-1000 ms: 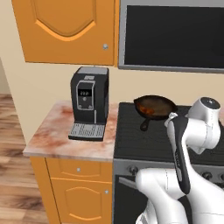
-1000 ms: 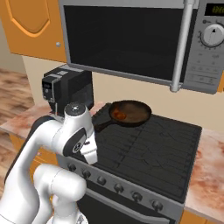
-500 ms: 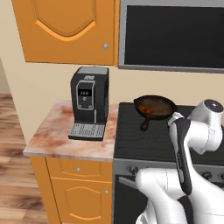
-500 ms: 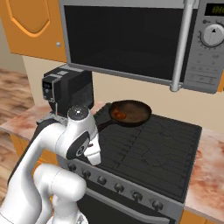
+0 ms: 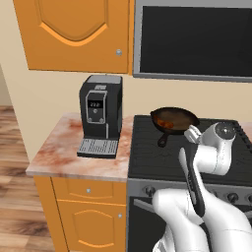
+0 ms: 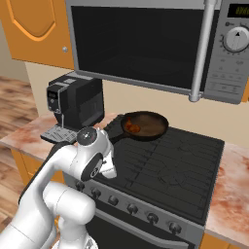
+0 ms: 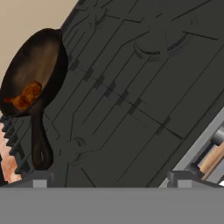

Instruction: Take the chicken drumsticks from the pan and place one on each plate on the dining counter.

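End effector [image 7: 109, 177] open and empty above the stove [image 6: 170, 160]; chicken drumsticks [image 7: 24, 97] untouched in the pan [image 7: 39, 65], so no plating is done yet.

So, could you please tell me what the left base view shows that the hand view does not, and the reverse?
Left base view alone: the coffee machine on the marbled worktop, the orange wall cabinet and the wooden floor. Hand view alone: the open gripper's fingers. Both: the pan with the chicken drumsticks on the stove.
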